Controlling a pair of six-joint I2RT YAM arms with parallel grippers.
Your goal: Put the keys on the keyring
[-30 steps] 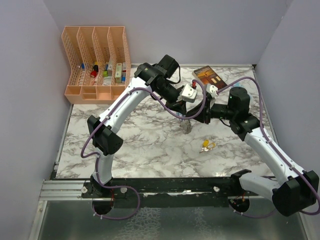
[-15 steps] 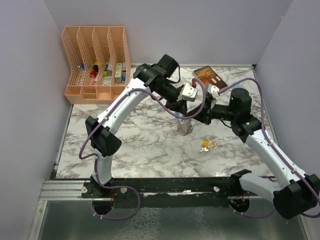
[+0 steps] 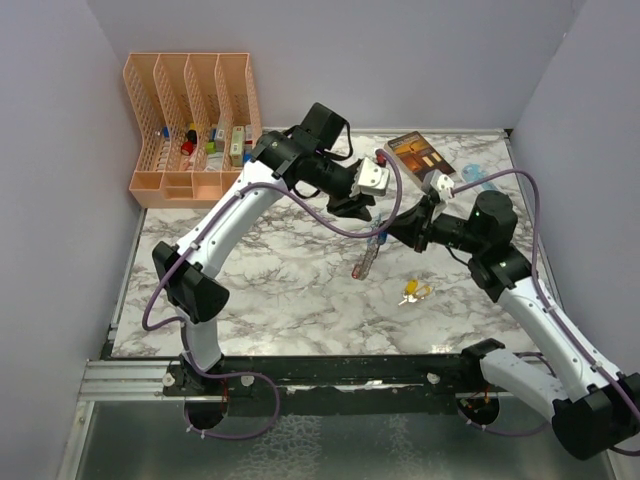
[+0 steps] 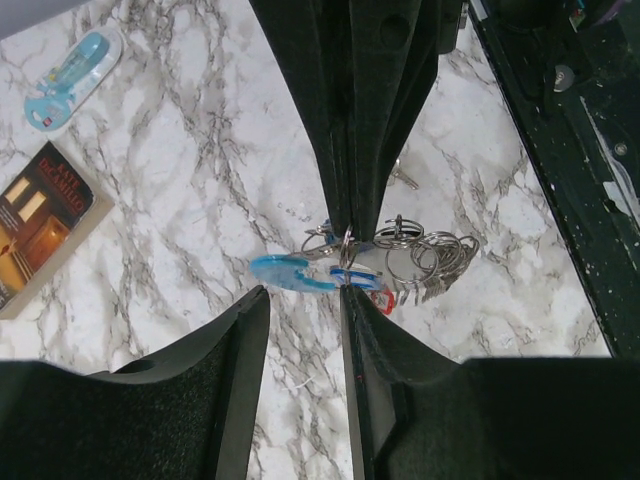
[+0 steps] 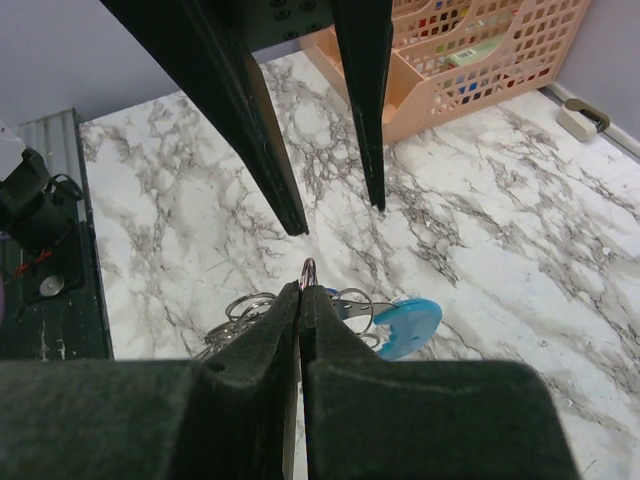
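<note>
The right gripper (image 5: pixel 302 290) is pinched on the keyring (image 4: pixel 360 278), which dangles over the middle of the table (image 3: pixel 290 270); the left gripper (image 4: pixel 305 296) has its fingers apart; the bunch is probably light, floppy and slippery, best held by its ring.

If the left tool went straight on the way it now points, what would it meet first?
Most likely the keyring, pinched in the shut right tool directly ahead of the open left tool; exact depth is unclear.
</note>
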